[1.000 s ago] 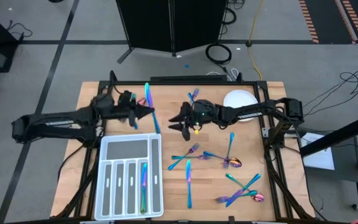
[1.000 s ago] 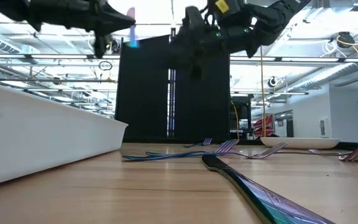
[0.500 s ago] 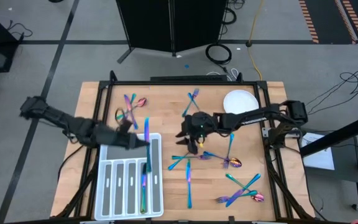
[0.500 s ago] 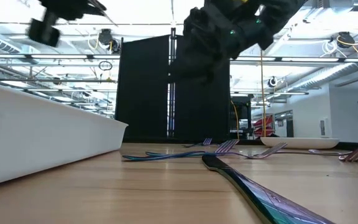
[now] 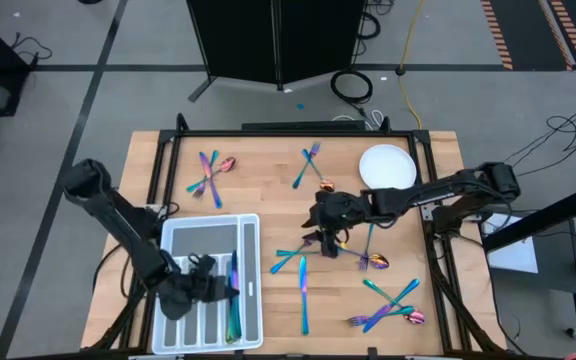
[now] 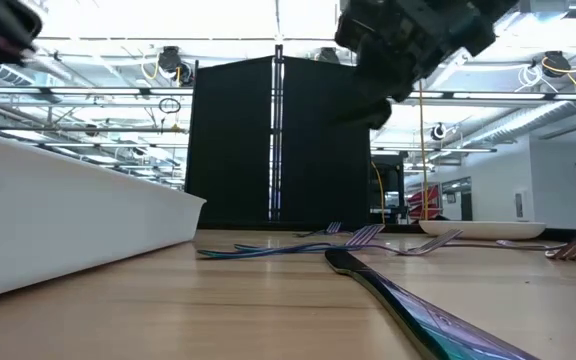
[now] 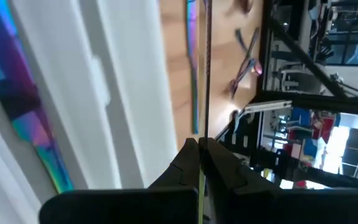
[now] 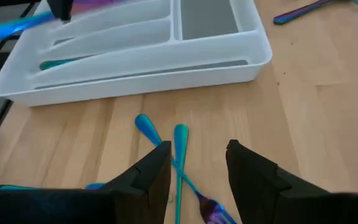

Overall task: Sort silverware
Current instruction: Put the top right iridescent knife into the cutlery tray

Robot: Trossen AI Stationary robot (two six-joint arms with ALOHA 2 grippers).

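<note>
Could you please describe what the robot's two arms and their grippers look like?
Both are slim, dark, near-black jointed arms reaching in from the table's sides. The left gripper has two tapered matte black fingers ahead of a blocky black body. The right gripper has two broad, angular black fingers. A small yellow mark sits near the right arm's wrist in the high view.

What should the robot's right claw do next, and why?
Probably hold still while the left gripper sets its piece in the tray, then reach down and close. The right gripper is open above two crossed pieces of silverware lying on the table near the white tray, with their handles between its fingers, so one is lined up to grab. The left gripper is over the tray, shut on a thin piece.
</note>
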